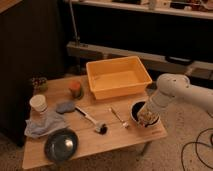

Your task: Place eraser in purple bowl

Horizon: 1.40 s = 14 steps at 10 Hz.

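The purple bowl (136,109) stands near the right end of the small wooden table (85,147); its pale rim and dark inside show. My gripper (145,118) reaches down into it from the pale arm (172,90) that comes in from the right. At the gripper's tip, inside the bowl, a small tan-beige patch shows that looks like the eraser (146,119). Whether the gripper still holds it is unclear.
A yellow tub (119,76) fills the table's back. A black-headed brush (93,120) and a metal utensil (119,117) lie left of the bowl. Further left are a grey-blue pad (65,106), orange cup (76,90), white cup (37,104), cloth (45,124) and grey-blue bowl (61,145). Cables (197,145) lie on the floor.
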Each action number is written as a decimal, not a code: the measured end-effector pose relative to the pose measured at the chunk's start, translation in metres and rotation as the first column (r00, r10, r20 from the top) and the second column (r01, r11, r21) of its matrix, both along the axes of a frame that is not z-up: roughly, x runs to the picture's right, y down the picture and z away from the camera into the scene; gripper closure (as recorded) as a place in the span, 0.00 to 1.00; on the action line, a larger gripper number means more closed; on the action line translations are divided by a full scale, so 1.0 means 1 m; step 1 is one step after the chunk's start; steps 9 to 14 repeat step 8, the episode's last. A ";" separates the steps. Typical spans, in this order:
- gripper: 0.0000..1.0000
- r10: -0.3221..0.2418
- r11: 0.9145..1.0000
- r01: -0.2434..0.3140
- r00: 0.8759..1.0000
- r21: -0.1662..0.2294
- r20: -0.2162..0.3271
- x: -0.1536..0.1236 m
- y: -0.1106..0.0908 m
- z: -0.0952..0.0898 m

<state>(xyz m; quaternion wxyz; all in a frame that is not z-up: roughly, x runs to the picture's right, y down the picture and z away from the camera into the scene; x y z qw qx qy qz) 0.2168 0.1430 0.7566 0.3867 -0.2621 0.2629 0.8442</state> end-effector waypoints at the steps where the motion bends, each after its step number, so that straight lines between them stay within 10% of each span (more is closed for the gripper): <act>1: 0.20 -0.004 1.000 0.003 1.000 0.017 0.016 -0.004 -0.005 -0.004; 14: 0.20 -0.005 1.000 0.004 1.000 0.023 0.022 -0.006 -0.007 -0.006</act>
